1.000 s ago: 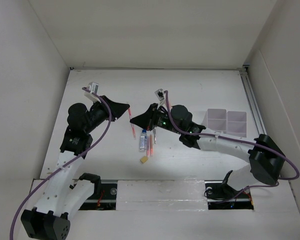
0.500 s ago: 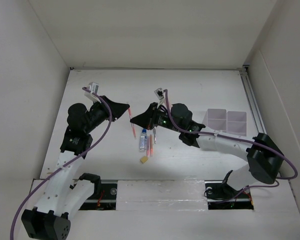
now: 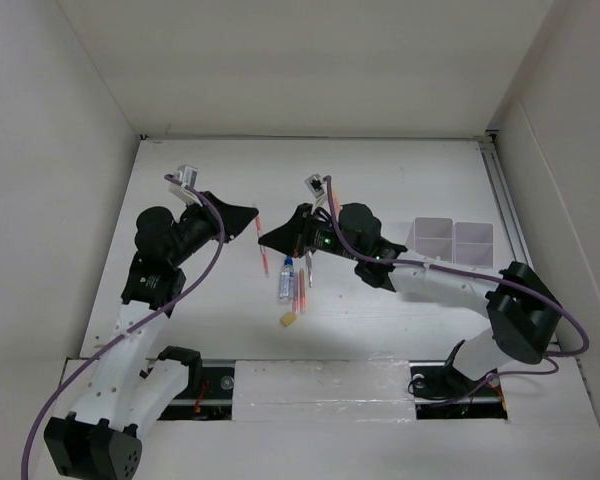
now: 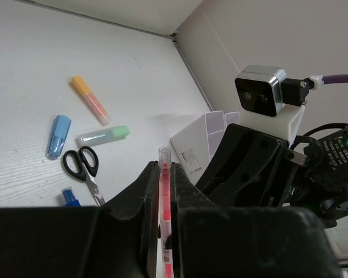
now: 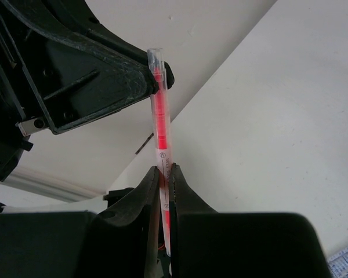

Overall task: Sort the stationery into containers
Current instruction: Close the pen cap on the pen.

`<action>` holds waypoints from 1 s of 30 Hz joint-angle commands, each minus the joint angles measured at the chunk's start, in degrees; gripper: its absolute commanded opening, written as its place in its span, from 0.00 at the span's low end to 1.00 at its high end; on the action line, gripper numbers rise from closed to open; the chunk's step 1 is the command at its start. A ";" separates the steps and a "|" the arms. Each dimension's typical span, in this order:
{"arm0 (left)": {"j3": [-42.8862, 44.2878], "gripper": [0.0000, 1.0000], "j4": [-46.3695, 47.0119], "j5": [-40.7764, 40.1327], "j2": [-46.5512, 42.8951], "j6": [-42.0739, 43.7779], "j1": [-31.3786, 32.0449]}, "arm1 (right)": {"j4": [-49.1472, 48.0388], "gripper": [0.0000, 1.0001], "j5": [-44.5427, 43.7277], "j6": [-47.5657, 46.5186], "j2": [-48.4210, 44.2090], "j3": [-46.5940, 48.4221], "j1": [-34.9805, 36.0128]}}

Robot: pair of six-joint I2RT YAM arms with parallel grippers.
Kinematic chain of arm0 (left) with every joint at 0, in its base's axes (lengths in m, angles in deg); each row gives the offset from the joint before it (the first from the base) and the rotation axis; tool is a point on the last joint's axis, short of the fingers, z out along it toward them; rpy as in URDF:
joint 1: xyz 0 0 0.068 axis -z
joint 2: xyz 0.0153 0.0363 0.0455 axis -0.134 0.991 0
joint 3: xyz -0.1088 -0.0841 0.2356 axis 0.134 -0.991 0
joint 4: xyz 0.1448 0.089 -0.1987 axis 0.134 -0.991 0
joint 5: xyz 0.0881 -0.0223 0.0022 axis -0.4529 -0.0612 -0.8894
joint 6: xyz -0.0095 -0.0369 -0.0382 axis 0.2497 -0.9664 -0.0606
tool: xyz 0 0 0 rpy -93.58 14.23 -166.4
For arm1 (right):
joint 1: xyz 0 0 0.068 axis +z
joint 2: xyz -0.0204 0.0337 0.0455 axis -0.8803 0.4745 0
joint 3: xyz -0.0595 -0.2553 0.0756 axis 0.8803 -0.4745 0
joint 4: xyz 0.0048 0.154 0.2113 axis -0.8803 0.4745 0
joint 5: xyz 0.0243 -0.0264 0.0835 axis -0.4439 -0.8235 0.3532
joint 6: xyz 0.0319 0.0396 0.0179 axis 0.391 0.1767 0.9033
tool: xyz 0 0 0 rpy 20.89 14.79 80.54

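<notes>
A thin red pen (image 3: 264, 252) hangs above the table between the two arms. My left gripper (image 3: 252, 221) is shut on it; in the left wrist view the red pen (image 4: 164, 191) runs between the left gripper's (image 4: 162, 169) jaws, its clear end poking out. My right gripper (image 3: 269, 240) is also shut on the same red pen (image 5: 160, 124), seen rising from the right gripper (image 5: 164, 169). On the table lie an orange marker (image 4: 90, 99), blue marker (image 4: 58, 134), green marker (image 4: 103, 135) and scissors (image 4: 82, 165). The containers (image 3: 451, 241) stand at the right.
Below the held pen lie a blue-capped glue bottle (image 3: 286, 281), more red pens (image 3: 301, 287) and a small yellow eraser (image 3: 289, 319). The right arm's forearm stretches from the bins toward the centre. White walls close in the table at the back and sides.
The right wrist has edged slightly left and back. The red pen stays gripped by both grippers; the left arm has not moved.
</notes>
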 commanded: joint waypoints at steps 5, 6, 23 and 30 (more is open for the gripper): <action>-1.48 0.00 -1.66 7.54 -0.54 0.28 0.71 | -7.85 0.00 -4.14 0.49 0.12 4.97 -3.04; -1.48 0.00 -1.66 7.54 -0.54 0.28 0.71 | -7.85 0.00 -4.14 0.49 0.12 4.97 -3.56; -2.01 0.00 -1.13 8.07 -0.01 0.28 0.71 | -9.61 0.00 -2.91 2.77 1.18 7.08 -5.23; -2.01 0.00 -0.61 8.07 -0.01 0.28 0.71 | -9.61 0.00 -1.86 2.77 0.65 7.08 -5.23</action>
